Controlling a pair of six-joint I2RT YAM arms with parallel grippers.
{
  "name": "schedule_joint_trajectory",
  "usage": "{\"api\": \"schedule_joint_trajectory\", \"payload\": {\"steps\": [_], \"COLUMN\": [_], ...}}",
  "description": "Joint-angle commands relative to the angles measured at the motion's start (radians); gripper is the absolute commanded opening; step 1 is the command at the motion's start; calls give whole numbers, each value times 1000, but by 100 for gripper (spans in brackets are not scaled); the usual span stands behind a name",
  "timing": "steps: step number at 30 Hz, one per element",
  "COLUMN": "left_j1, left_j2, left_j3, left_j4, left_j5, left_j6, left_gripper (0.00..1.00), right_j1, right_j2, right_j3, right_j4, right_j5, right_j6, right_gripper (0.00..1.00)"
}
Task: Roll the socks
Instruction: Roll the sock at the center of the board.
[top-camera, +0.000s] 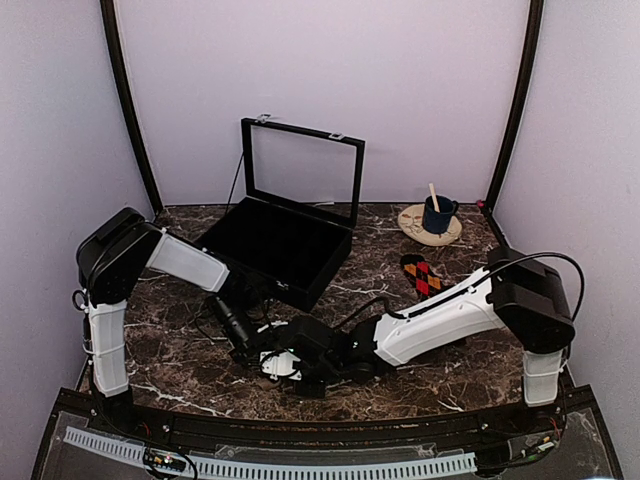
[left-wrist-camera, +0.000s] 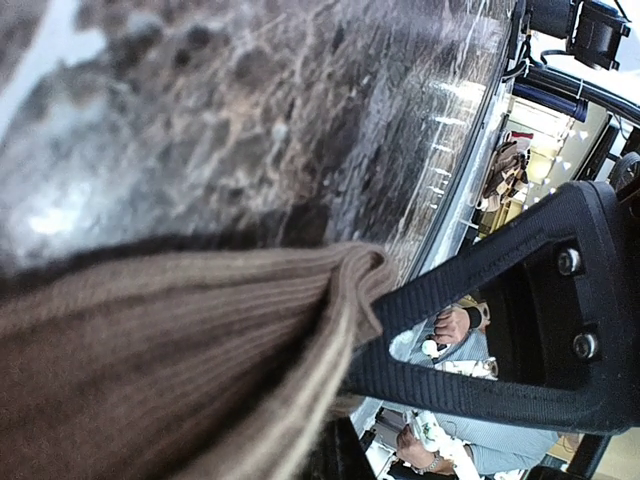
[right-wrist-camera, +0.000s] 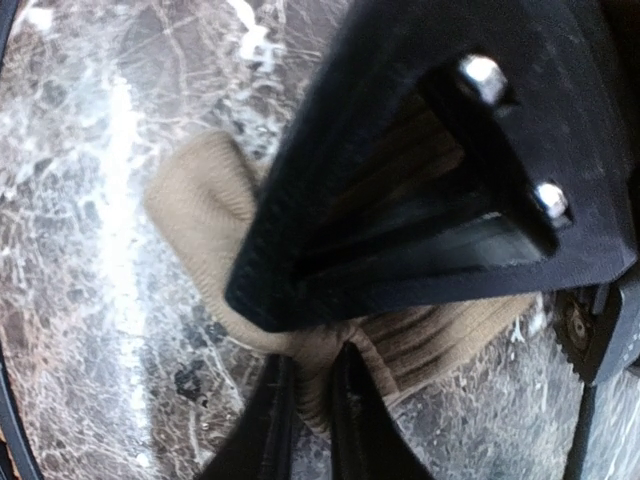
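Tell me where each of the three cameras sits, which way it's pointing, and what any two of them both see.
Top external: above and behind the robot, facing down across the marble table; left arm, right arm, black box and patterned sock show.
Left wrist: low over the table, aimed along the left gripper, pinching the tan sock.
Right wrist: looks down at the table; the right gripper fills the frame above the tan sock.
Shared: both wrist views see the tan sock.
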Motion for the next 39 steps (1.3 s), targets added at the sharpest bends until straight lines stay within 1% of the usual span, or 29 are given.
{"api": "schedule_joint_trajectory", "payload": {"steps": [1,2,4,6,11,17,19,24,30,35,39], "left_j1": [9,13,18,24,39,43,43,43,36,-19,-99], "left_j2": [4,-1,-23,-57,-175,-329,-378,-511,-701,-852,-952], "left_j3": [17,15,4,-16,-79,-150,-173,-253,-358,-421,-471], "left_j4": [1,7,32,68,170,276,300,357,437,443,452], "left_j5": [-39,-45,-64,-89,-158,-228,-248,-395,-567,-757,-903], "left_j6": [14,7,-24,-58,-157,-264,-290,-364,-451,-507,-555], "left_gripper": [0,1,6,9,23,30,31,31,30,30,30], "right_j1": [-13,-13,-13,-13,-14,-15,-15,-16,-22,-47,-88], "right_j2": [64,65,66,61,54,57,57,57,87,110,122], "right_j3": [-9,-10,-16,-20,-22,13,33,91,176,235,248], "right_j4": [-93,-103,-117,-128,-151,-216,-244,-325,-449,-531,-564], "right_j5": [-55,-65,-79,-89,-106,-122,-130,-170,-260,-353,-465], "right_j6": [39,43,54,67,100,155,179,241,310,376,433], "right_gripper": [7,4,0,0,0,0,0,0,0,0,0]}}
